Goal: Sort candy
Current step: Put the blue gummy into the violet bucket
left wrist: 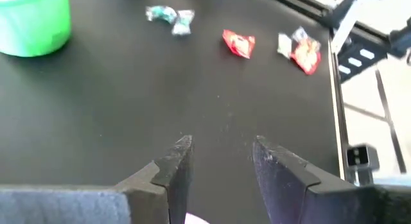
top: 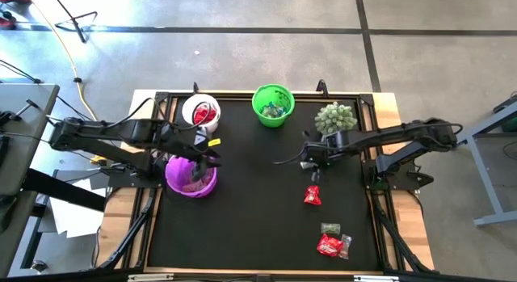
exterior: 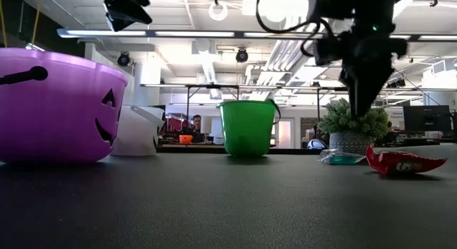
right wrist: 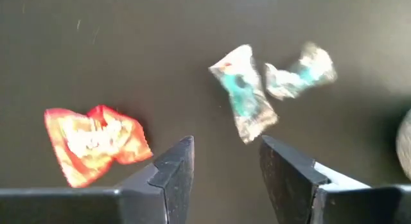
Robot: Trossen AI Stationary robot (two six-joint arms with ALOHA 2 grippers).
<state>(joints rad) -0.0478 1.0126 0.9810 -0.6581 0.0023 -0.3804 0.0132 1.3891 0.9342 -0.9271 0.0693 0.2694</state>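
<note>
Black tabletop (top: pixel 258 209) bears scattered candy (top: pixel 312 196); both pincers gape, holding nothing.

From above, the left gripper (top: pixel 203 158) hides part of the purple bucket (top: pixel 179 183), and what lies inside is too small to tell. In the low view that bucket is cut off at the edge, and the right wrist view's blue-white sweets (right wrist: pixel 247 92) are blurred.

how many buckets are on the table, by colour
purple plastic pumpkin-face bucket: 1
white plastic bucket: 1
green plastic bucket: 1
total: 3
</note>
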